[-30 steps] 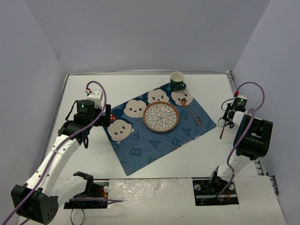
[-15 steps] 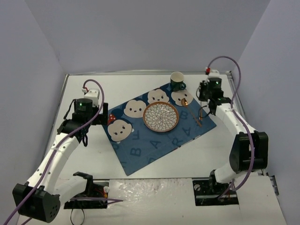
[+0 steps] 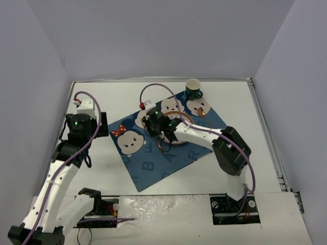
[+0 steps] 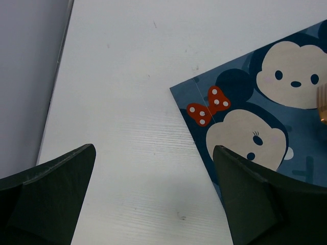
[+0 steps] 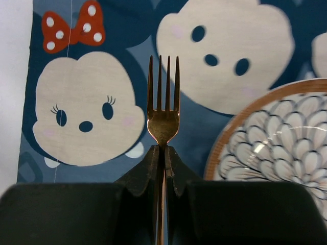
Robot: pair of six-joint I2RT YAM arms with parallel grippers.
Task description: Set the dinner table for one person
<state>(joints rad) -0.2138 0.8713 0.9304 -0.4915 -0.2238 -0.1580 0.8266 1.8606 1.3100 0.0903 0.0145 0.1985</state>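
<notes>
1. The right gripper (image 5: 163, 153) is pinched tight on a gold fork (image 5: 163, 97). It holds the fork by the handle, and the prongs point to the top of the wrist picture.
2. The fork hangs over the blue placemat (image 3: 153, 166), just to the left of the plate (image 5: 276, 153) in the frame. I cannot tell if it touches the cloth.
3. The left gripper (image 4: 153, 204) is wide open with nothing in it. It hovers over the white top, near the left corner of the placemat.
4. The dinner table (image 3: 222, 184) is the big white top. It fills the middle of the top picture and lies under everything else.
5. A green cup (image 3: 193, 88) stands at the top edge of the placemat. A spoon (image 3: 203, 109) lies on the cloth, to the upper right of the plate.
6. I think the step now is putting the fork down beside the plate.
7. The next move needs care. The arm should go down slowly and lay the fork flat on the cloth, close to the plate but not on it. Then the fingers can let go and lift up without knocking the fork.
</notes>
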